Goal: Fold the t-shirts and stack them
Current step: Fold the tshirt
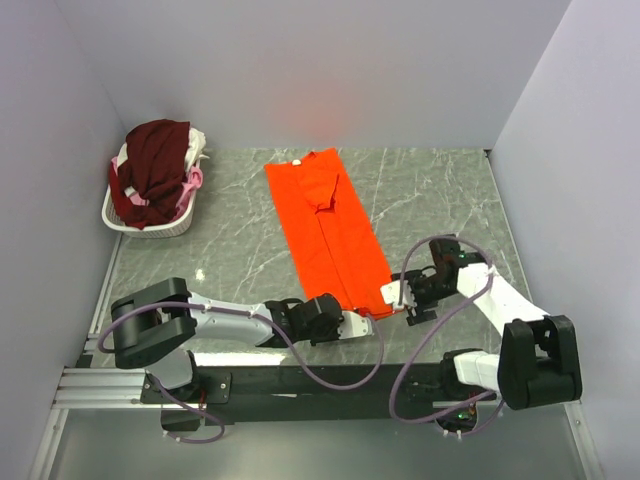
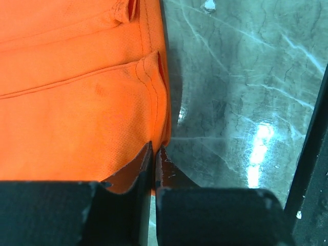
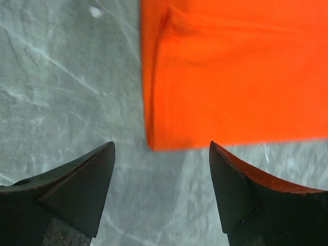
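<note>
- Pinches the near corner of the orange shirt [image 1: 325, 230] [image 2: 77, 102] [image 3: 230, 77] in the left claw [image 1: 366, 316] [image 2: 155, 154], fingers pressed almost together on the hem.
- Holds the right claw [image 1: 403, 305] [image 3: 161, 146] spread wide just above the shirt's other near corner, with the cloth edge lying between the fingertips.
- Shows the orange shirt flat on the grey marbled worktop [image 1: 230, 260], folded into a long strip, collar end farthest from the arms.
- Keeps a maroon shirt [image 1: 155, 165] and a pink shirt [image 1: 190, 185] heaped in a white basket [image 1: 150, 225], well apart to the left of the orange shirt's collar end.
</note>
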You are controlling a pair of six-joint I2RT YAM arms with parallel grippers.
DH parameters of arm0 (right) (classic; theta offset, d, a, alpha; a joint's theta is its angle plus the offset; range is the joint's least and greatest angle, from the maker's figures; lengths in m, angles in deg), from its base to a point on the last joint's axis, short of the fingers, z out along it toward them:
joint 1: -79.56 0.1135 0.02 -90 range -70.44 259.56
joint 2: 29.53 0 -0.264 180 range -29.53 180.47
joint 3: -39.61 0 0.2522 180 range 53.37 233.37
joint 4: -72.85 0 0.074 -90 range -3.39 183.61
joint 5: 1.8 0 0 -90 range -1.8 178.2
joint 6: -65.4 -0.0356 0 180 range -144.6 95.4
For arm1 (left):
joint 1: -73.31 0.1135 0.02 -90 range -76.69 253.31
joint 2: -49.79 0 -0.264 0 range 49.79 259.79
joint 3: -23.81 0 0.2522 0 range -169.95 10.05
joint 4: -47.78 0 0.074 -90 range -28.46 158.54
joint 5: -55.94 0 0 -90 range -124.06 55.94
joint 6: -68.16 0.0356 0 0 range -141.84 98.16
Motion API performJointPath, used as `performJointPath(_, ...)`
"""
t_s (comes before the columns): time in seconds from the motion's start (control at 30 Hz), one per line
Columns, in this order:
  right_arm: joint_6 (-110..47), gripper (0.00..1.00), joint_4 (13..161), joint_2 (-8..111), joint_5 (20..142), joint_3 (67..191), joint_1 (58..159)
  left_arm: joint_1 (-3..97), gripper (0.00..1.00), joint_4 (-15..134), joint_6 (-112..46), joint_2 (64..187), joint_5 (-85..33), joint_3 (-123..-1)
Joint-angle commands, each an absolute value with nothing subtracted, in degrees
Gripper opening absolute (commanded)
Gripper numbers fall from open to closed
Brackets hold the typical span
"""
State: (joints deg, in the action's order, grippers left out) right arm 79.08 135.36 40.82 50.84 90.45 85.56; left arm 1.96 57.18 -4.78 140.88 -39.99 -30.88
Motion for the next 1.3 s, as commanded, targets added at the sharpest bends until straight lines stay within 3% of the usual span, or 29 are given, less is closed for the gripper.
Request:
performJointPath(0.0,78.95,0.80,130.58,39.03,55.15,87.39,90.36,1.76,0.09,56.79,-5.49,139.26,-39.16,-30.21)
performJointPath(0.33,71.64,0.76,119.84,39.36,63.77,83.69,100.92,1.76,0.06,54.95,-4.88,137.68,-38.37,-28.54)
performJointPath(0.53,68.39,0.64,117.64,42.10,66.23,84.31,102.85,1.68,0.05,54.24,-4.35,136.27,-38.54,-27.31)
performJointPath(0.63,67.77,0.49,117.81,42.02,66.84,84.14,103.38,1.76,0.03,53.89,-3.82,135.83,-38.19,-26.87)
performJointPath(0.77,67.69,0.19,118.86,40.44,67.02,82.99,104.35,1.94,0.01,53.54,-3.12,135.39,-37.40,-26.17)
performJointPath(0.93,65.85,0.00,122.90,36.84,64.13,82.81,105.14,3.25,0.01,53.10,-2.33,134.17,-34.59,-25.38)
performJointPath(1.1,56.98,0.00,128.53,33.14,59.12,86.76,105.14,5.63,0.01,54.24,-1.19,130.04,-31.61,-25.02)
performJointPath(1.27,42.59,0.00,126.60,36.20,61.04,97.30,105.05,14.14,0.01,55.38,-0.04,126.35,-27.56,-27.74)
